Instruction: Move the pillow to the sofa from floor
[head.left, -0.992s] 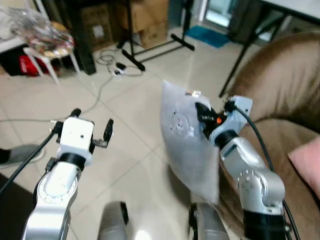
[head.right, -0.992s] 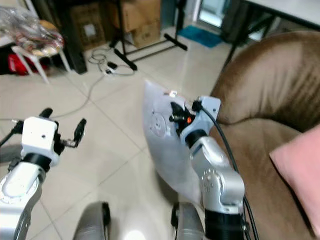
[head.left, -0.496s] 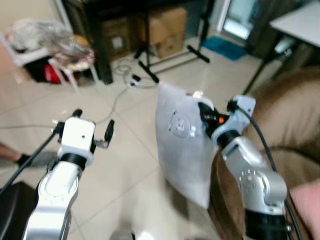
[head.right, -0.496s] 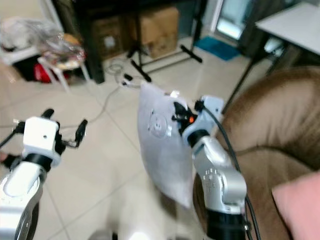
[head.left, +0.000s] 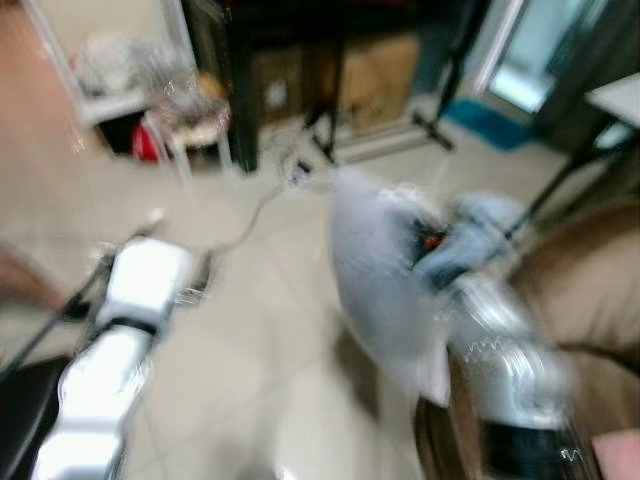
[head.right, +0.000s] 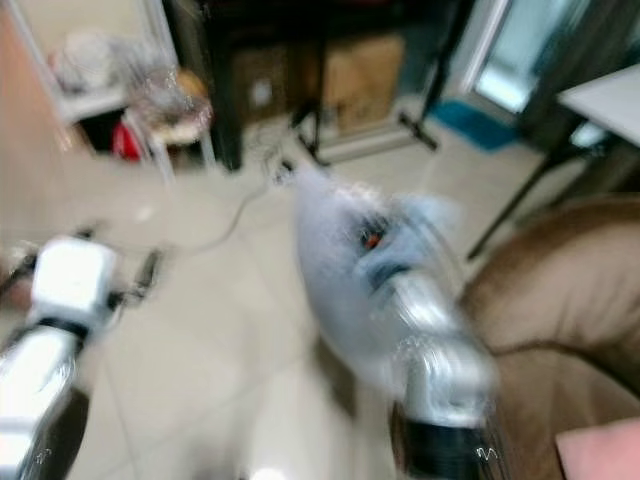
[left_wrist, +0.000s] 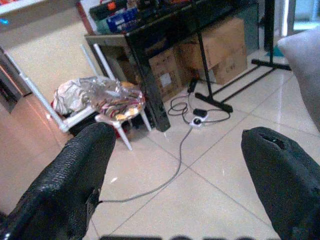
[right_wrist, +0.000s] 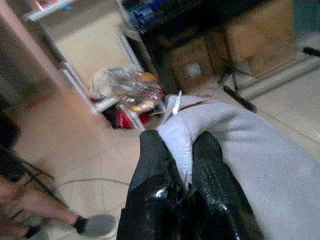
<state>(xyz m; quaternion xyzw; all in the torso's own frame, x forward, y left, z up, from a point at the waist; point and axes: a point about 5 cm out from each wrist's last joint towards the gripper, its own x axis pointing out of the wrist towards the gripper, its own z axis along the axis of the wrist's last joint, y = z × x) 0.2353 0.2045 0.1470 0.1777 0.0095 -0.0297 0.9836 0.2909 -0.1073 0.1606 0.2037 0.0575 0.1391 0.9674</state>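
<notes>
My right gripper (right_wrist: 182, 165) pinches the pillow (right_wrist: 260, 145) off the floor (left_wrist: 210, 190) beside the sofa (head.right: 560, 300), left gripper (left_wrist: 175, 170) spread wide.

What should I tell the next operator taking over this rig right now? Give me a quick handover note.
Right gripper: shut on a corner of the grey pillow, which hangs off the floor in front of the robot.
Left gripper: open, holding nothing, raised over the tiled floor.
Brown sofa: on the robot's right, with a pink cushion lying on the seat.
Done: pillow picked up.
Left: turn to the sofa, set the pillow on the seat, release. Head views are blurred, so the robot is probably moving.
</notes>
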